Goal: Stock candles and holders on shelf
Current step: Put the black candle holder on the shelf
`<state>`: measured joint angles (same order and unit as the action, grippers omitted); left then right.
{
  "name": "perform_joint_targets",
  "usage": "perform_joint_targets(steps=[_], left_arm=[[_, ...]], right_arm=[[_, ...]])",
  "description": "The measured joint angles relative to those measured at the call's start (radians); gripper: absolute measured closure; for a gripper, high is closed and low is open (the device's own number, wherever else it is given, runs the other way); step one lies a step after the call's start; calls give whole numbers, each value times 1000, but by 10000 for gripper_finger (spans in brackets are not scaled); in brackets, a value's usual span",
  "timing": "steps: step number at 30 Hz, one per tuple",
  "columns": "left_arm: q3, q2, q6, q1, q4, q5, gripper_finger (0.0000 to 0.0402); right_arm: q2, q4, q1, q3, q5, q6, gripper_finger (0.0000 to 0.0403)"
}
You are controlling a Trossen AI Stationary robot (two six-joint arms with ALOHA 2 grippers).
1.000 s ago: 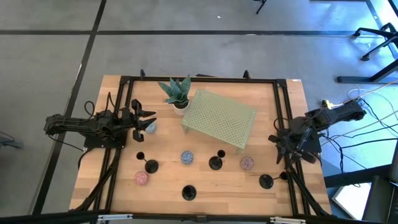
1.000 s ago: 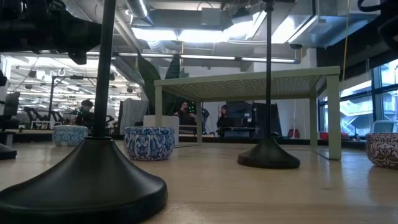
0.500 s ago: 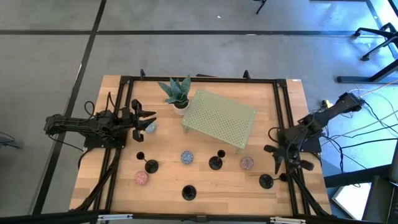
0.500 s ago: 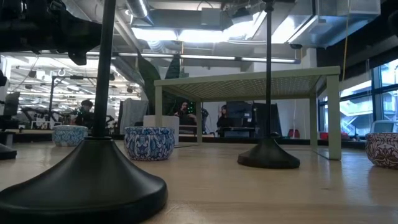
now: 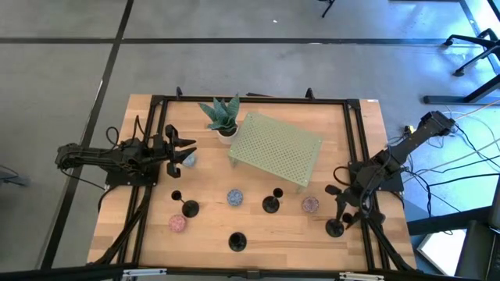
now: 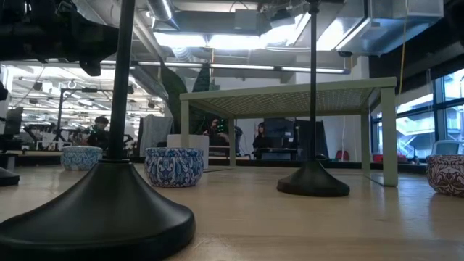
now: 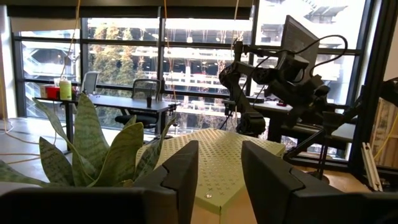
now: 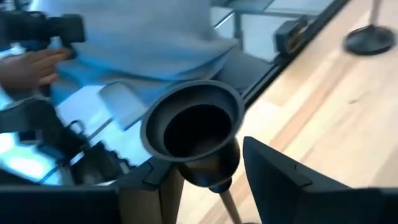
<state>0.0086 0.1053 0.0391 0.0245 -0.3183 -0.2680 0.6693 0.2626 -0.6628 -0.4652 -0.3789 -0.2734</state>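
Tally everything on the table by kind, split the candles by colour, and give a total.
Black holders: 4
Bluish candles: 2
Pink candles: 2
Green shelf: 1
Potted plant: 1
Total: 10

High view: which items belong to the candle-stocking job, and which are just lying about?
Job:
- shelf, pale green, nothing on it yet
- four black holders, all on the tabletop
- four candles, two bluish, two pink, all on the tabletop

Lying about:
- potted plant beside the shelf's far corner
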Motion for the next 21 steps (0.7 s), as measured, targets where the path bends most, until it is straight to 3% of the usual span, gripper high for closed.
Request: perform_joint_targets(steps=[12,21], left_arm=[[0,0,0,0,0,0,285],[0,0,0,0,0,-3,286]], right_arm=[[0,0,-2,0,125,0,349],[0,-209,-2,1,440,-15,360]])
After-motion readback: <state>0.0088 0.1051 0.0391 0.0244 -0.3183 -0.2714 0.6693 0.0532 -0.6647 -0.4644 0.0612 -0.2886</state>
